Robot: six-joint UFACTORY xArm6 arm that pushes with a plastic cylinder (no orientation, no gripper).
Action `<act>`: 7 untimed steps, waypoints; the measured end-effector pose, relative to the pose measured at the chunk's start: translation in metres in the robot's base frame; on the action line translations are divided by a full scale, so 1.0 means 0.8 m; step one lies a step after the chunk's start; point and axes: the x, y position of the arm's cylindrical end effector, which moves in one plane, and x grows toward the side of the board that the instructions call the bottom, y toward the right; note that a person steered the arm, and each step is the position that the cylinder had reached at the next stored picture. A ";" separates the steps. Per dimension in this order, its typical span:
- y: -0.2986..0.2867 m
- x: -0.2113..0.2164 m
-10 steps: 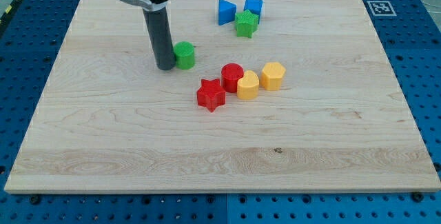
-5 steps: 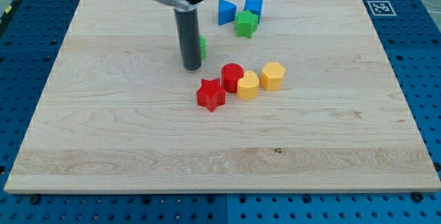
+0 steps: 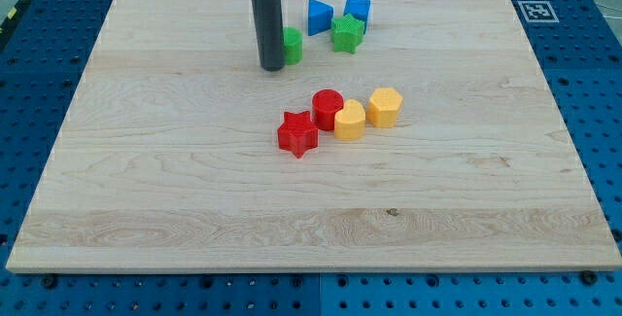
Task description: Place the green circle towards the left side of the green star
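Camera view: my tip (image 3: pixel 271 66) rested on the board (image 3: pixel 146 180), touching the view's-left face of the green circle (image 3: pixel 291 45), which the rod partly hid. I carry no jaws, only a straight rod, so nothing was spread, pressed together or pinched. The green star (image 3: pixel 347 33) lay toward the view's right of my tip, slightly toward the view's top, near the circle but apart from it. A blue block (image 3: pixel 319 16) of angular shape sat toward the view's top-right of my tip, and a blue cube (image 3: pixel 358 10) lay beyond it, just above the star.

Risks, as judged: contact sat on the circle's lower left, so a further push could have rolled the round block off my tip and sent it toward the blue block. Too long a push would have driven the circle into the star and shifted the star against the cube.

The red star (image 3: pixel 297 133), red cylinder (image 3: pixel 328 108) and two yellow blocks (image 3: pixel 350 120) (image 3: pixel 386 107) lay toward the view's bottom-right of my tip, well apart from the push line.

Containers: none were visible; every block lay directly on the board
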 end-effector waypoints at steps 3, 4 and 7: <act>-0.019 -0.025; -0.010 -0.033; 0.027 -0.010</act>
